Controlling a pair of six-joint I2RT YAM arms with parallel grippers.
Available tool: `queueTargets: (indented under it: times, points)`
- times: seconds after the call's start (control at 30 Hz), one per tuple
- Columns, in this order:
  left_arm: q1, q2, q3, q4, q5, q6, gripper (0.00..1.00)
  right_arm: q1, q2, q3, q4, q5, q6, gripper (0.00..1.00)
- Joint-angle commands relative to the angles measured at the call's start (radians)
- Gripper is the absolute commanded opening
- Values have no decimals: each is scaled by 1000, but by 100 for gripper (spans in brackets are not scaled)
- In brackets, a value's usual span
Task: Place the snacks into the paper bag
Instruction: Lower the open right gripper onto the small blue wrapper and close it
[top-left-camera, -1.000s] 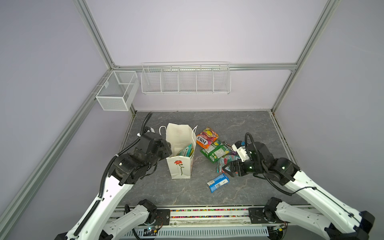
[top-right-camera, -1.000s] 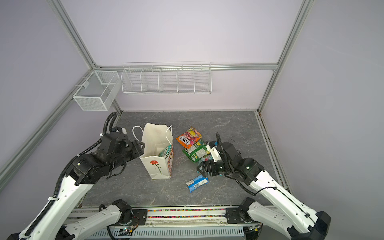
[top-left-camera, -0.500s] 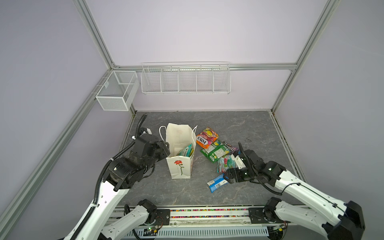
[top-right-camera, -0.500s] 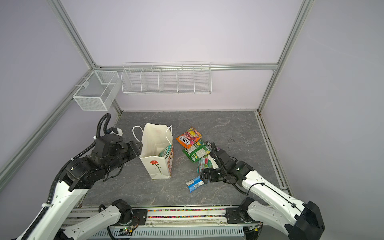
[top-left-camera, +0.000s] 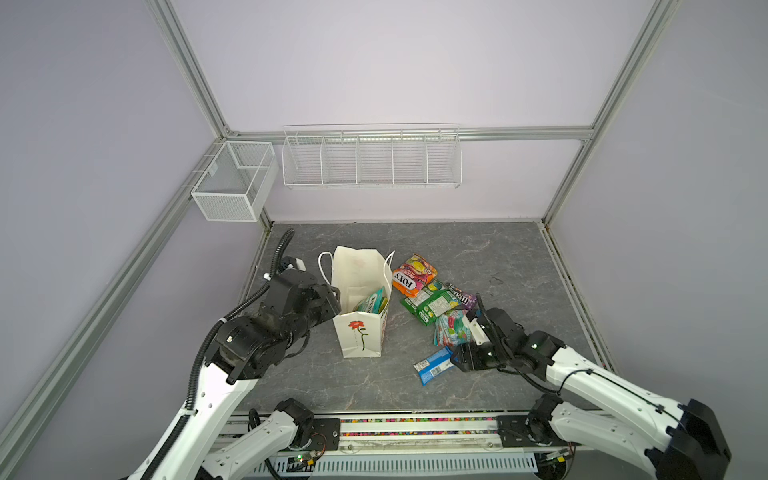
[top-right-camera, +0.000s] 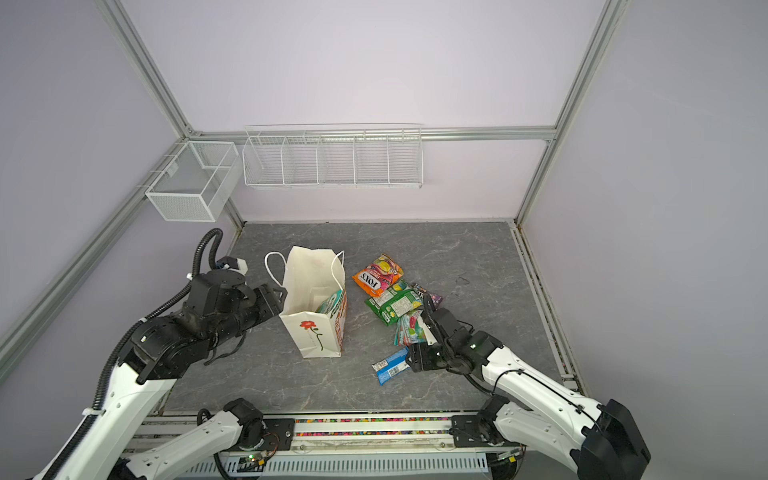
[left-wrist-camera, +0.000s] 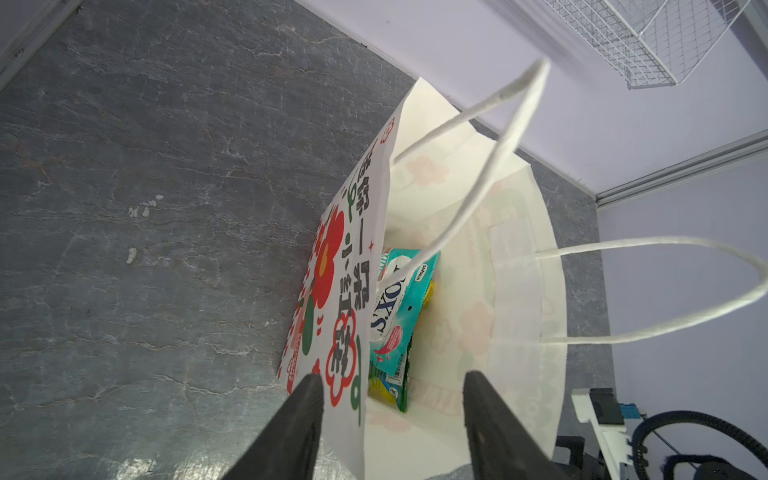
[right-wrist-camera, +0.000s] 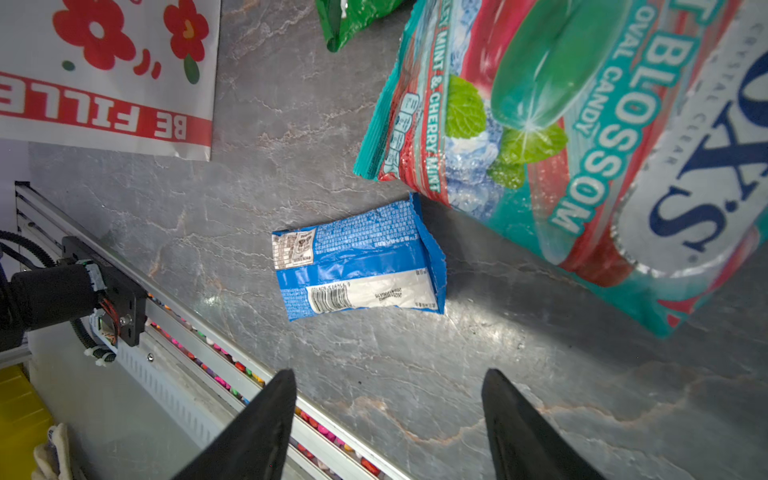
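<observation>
Since a second before, the right gripper (top-left-camera: 457, 359) had dropped from beside the heap of snacks toward the front of the table (top-left-camera: 519, 257), ending just beside the blue bar wrapper (top-left-camera: 434, 365). The left gripper (top-left-camera: 334, 297) had hardly shifted at the paper bag (top-left-camera: 359, 332).

The paper bag stood upright left of the table's middle, mouth open. It was tall and white with white cord handles (left-wrist-camera: 524, 83), a red flower on a green stem on its front face, and larger red flowers with lettering on its side. One teal packet (left-wrist-camera: 395, 307) marked FOX'S stood on edge inside, against the printed wall.

Right of the bag the others lay close together. The orange packet (top-left-camera: 413, 275) was farthest back, with two green packets (top-left-camera: 432, 305) overlapping in front of it and the small purple packet (top-left-camera: 464, 297) at their right edge. Next came the second teal packet (top-left-camera: 451, 330), glossy and crinkled. The blue bar wrapper lay flat nearest the front, barcode side up.

The left gripper's jaws stood partly apart across the bag's rim, one finger (left-wrist-camera: 299, 415) outside the wall and one inside, clamping nothing. The right gripper's jaws were wide and empty, the wrapper just ahead of them.
</observation>
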Motion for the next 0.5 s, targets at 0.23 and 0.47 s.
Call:
queueTargets:
  times: [0.23,0.47]
  points:
    - [16,163,99,-50,-108,140,56,1,97,50,41,27,-6,73]
    - [102,217,84,48,-14,187,52,-8,135,80,41,25,-33,71]
